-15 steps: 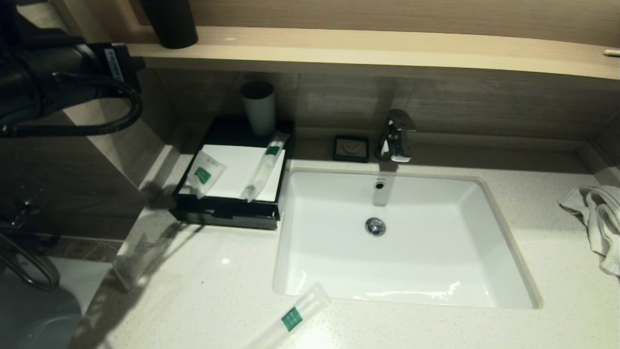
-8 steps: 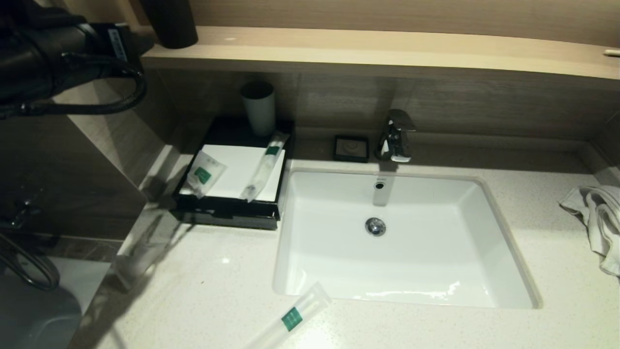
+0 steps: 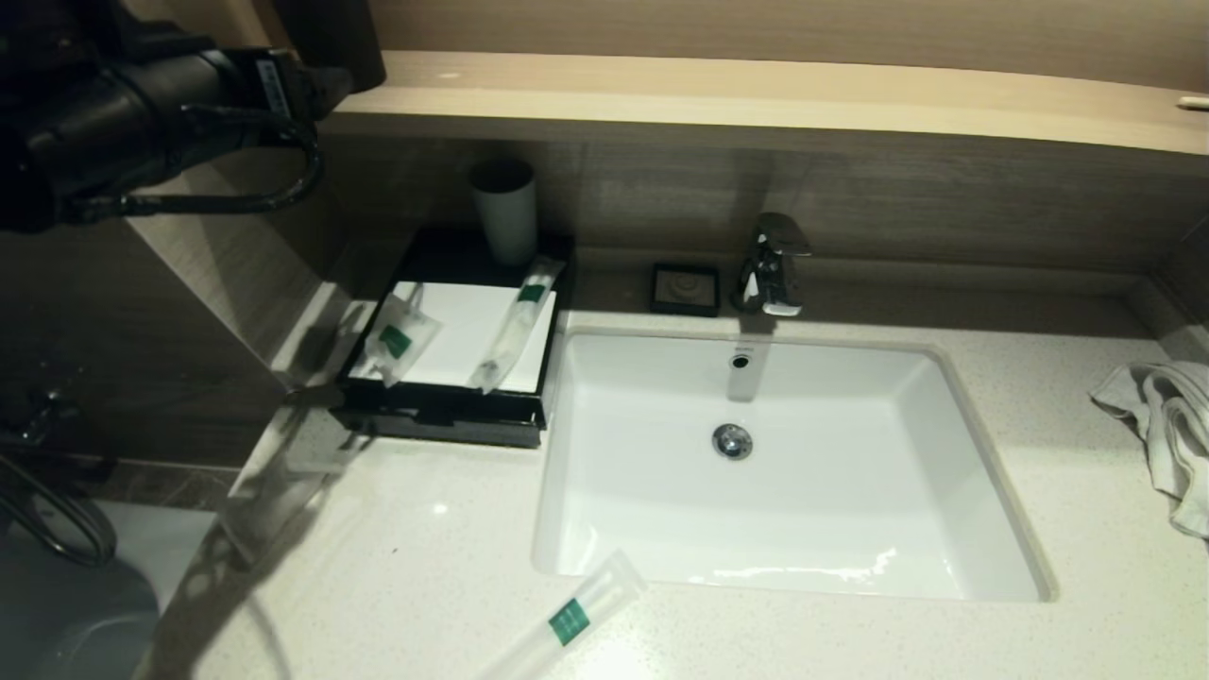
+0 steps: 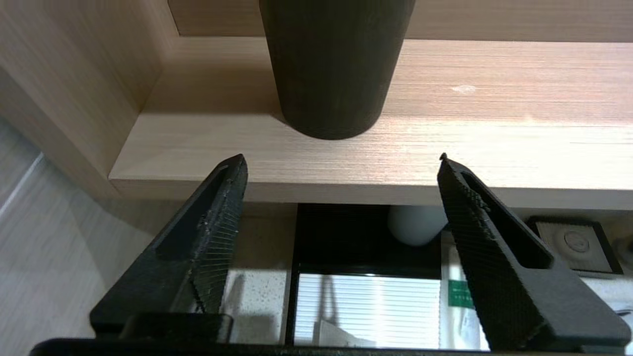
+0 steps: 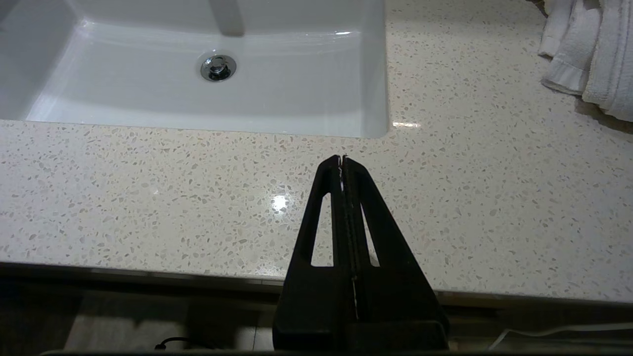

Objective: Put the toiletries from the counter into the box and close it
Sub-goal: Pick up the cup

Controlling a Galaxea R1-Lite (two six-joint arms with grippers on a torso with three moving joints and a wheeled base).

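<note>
The black box (image 3: 444,416) with a white inside stands on the counter left of the sink. A small green-labelled sachet (image 3: 397,338) and a long clear packet (image 3: 515,326) lie in it. Another long packet with a green label (image 3: 567,619) lies on the counter at the front edge, before the sink. My left gripper (image 4: 341,158) is open and empty, held high above the box's far left side, level with the wooden shelf; its arm (image 3: 170,113) shows at the top left. My right gripper (image 5: 342,157) is shut and empty over the counter's front edge, before the sink's right front corner.
A white cup (image 3: 505,210) stands at the box's back. A dark cylinder (image 4: 336,64) stands on the wooden shelf (image 3: 756,94) just ahead of my left gripper. There are also the sink (image 3: 784,567), the faucet (image 3: 774,264), a black soap dish (image 3: 685,288) and a towel (image 3: 1166,425) at the far right.
My left arm has moved to the right and a little up along the shelf, and its shadow now falls on the box's left side. Nothing else has moved.
</note>
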